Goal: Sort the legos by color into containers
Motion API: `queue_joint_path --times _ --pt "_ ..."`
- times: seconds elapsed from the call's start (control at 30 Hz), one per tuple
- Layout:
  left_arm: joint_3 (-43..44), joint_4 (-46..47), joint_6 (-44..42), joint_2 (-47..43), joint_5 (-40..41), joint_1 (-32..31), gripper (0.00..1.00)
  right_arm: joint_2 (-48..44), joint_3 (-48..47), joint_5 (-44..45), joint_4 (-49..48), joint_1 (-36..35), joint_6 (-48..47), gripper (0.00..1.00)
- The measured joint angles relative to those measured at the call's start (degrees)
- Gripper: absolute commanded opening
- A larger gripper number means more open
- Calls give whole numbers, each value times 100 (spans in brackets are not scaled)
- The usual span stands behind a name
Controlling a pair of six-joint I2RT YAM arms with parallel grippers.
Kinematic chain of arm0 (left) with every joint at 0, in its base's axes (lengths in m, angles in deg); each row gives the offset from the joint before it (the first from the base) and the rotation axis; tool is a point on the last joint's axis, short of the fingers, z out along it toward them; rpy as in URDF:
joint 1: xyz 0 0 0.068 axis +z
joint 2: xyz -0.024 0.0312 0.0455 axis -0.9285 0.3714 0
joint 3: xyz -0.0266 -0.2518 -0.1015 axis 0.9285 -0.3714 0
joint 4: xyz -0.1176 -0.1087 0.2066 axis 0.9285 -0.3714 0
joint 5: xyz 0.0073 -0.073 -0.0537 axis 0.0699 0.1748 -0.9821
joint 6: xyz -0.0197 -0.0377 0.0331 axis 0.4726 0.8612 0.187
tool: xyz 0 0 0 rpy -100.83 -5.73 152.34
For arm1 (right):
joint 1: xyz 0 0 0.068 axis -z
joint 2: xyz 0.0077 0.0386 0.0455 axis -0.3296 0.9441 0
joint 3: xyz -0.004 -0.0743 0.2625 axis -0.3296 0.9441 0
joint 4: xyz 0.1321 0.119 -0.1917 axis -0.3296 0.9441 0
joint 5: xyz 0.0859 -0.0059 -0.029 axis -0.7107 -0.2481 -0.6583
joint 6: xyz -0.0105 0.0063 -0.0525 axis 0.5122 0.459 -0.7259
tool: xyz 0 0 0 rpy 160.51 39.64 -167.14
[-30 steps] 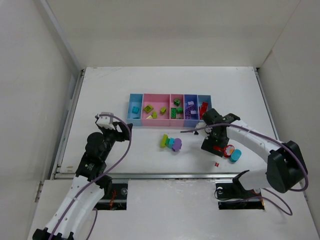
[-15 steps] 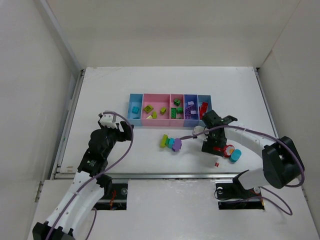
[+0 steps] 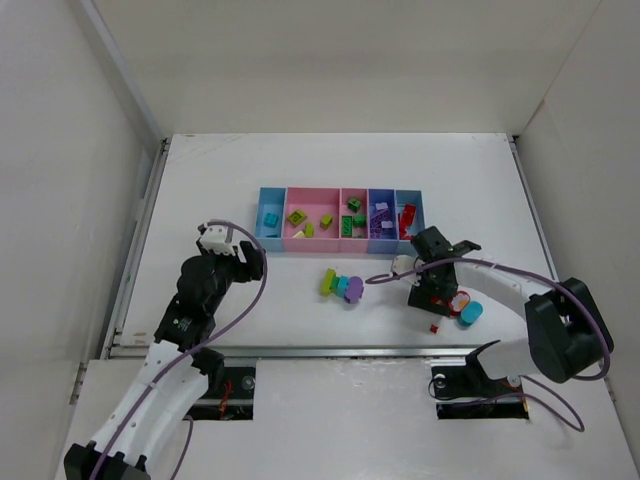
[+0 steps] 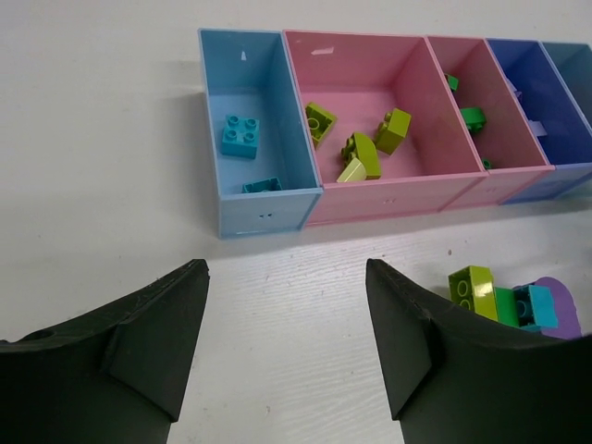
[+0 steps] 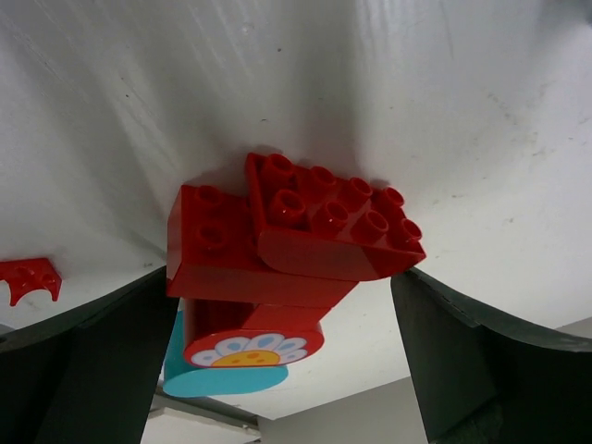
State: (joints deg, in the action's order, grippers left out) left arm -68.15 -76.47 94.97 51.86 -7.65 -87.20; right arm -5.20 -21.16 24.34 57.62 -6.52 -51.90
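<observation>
The left arm has lowered slightly over the last second. It now reaches forward with its elbow bent, wrist tipped down at the front of the containers (image 4: 370,194). The left pincer (image 4: 287,268) has narrowed a little but its fingers remain spread, with only bare table between them, so on this side nothing has been picked up yet.

The containers sit in a row towards the far side, already partly filled. Cyan bricks lie in the leftmost light blue bin, lime ones in the wide pink bin and green ones in the narrow pink bin. Purple and red appear to be further right, though those bins are small in the overhead view.

A loose cluster (image 3: 342,286) of lime, green, cyan and purple legos remains on the table in front of the bins, just right of the left pincer's reach.

The right arm has shifted a touch right and towards the near edge, bent sharply with its wrist pointing down. The right pincer (image 5: 282,277) is spread wide and straddles the red bricks (image 5: 314,222). These lie on the table stacked over a flower-printed piece (image 5: 254,347), with a cyan piece (image 3: 471,312) beside them. That placement suggests a grasp on red is being lined up. A small red piece (image 3: 434,327) lies apart, nearer the table's edge.
</observation>
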Motion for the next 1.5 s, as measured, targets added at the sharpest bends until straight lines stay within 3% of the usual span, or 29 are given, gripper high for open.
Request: queue_joint_path --times 0.17,0.27,0.4,0.5,0.6,0.63,0.9,1.13,1.3,1.5 --pt "116 -63 -2 37 -9 0 65 -7 118 -7 -66 0 -22 86" --pt "155 -96 -4 39 -17 0 64 -44 138 -72 -166 0 -55 57" --pt "264 -155 -48 96 -17 0 64 -74 138 -114 -284 2 -31 50" --pt "372 -221 -155 101 -61 0 61 -81 140 -173 -315 2 -33 36" --pt "490 -254 -308 101 -203 0 61 -149 140 -227 -306 2 -9 16" --pt "522 -254 -367 101 -273 0 61 -197 140 -247 -297 2 0 0" --pt "826 -258 -1082 262 -1569 0 64 -1091 28 -424 68 2 328 0" --pt "1550 -254 -1561 1274 -2962 0 73 -1843 -678 -538 369 2 603 0" --pt "2826 -354 -1746 2704 -3738 -192 80 -1934 -1547 -511 -125 2 789 0" --pt "5093 -319 -1467 4555 -4489 -671 84 -1827 -1775 -522 -1473 -92 929 0"
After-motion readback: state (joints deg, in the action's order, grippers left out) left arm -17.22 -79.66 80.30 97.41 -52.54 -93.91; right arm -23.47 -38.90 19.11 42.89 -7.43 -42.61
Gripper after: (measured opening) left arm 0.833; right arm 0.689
